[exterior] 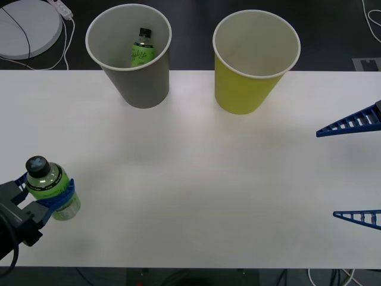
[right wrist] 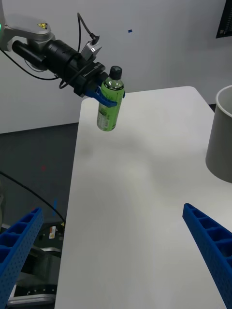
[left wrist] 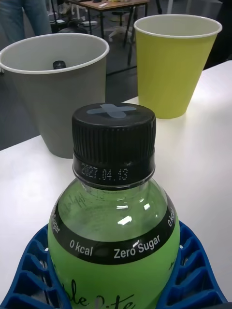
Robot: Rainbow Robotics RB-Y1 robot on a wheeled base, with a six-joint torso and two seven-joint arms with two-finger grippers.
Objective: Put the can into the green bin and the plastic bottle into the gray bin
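Note:
My left gripper (exterior: 47,193) is shut on a green plastic bottle (exterior: 50,185) with a black cap, holding it upright over the table's front left corner. The right wrist view shows this bottle (right wrist: 107,113) held well above the surface by the left gripper (right wrist: 108,94). The gray bin (exterior: 140,83) stands at the back left with another green bottle (exterior: 141,49) inside it. To its right stands the green bin (exterior: 244,89), with nothing seen in it. My right gripper (exterior: 327,174) is open at the table's right edge. The can is out of view.
A white round disc (exterior: 27,27) and a white power strip (exterior: 62,8) with cables lie on the floor behind the table's back left. The white table (exterior: 196,179) stretches bare between the two arms and in front of the bins.

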